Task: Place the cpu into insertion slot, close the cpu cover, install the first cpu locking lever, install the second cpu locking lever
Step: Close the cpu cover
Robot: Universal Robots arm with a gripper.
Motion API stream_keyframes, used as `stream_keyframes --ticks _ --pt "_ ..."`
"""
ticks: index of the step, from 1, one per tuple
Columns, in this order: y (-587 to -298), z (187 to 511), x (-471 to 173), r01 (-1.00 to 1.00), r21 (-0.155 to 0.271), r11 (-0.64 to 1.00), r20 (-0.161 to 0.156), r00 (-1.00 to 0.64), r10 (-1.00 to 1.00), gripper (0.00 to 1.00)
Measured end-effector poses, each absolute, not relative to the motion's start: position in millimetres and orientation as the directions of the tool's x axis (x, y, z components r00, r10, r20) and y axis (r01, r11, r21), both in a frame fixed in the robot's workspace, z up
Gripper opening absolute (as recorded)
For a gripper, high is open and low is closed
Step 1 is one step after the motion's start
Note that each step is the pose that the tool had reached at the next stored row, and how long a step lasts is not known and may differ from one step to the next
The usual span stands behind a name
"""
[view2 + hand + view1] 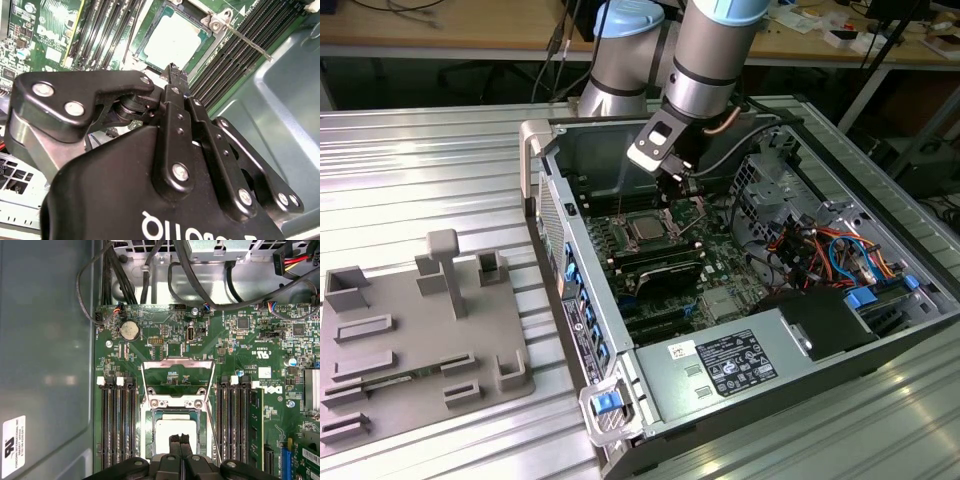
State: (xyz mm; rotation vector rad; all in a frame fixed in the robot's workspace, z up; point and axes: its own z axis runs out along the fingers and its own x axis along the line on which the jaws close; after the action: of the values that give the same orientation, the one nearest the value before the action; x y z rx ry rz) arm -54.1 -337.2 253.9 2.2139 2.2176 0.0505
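**A:** Take me across, starting at the exterior view's left.

**B:** A grey fixture tray point(420, 330) sits on the counter point(420, 170), well apart from the work. Next comes the open computer case point(570, 330). The gripper point(179, 440) reaches down into it over the motherboard.

**A:** Where's the cpu?

**B:** The cpu point(175, 427) lies flat in the insertion slot point(147, 435), silver face up, between the banks of memory slots point(117, 430). By my reading the placing is done.

**A:** And the jaws?

**B:** They're together with nothing between them, and the tips are just over the chip's near edge. I can't tell whether they touch it.

**A:** The cover?

**B:** The cpu cover point(177, 361) is open, tipped back on the far side of the slot, with bare board showing through its cut-out. A locking lever point(245, 39) stands free beside the slot.

**A:** So which step is it?

**B:** Closing the cover, I'd judge. That calls for getting behind the frame's free far edge and swinging it over its hinge onto the chip. It has to be done without nudging the cpu or snagging the lever.
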Motion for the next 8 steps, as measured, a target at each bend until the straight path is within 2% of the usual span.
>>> stream_keyframes --ticks 8 --pt "-337.1 257.1 -53.9 1.0 0.028 0.002 0.018 -0.002 1.0 0.11"
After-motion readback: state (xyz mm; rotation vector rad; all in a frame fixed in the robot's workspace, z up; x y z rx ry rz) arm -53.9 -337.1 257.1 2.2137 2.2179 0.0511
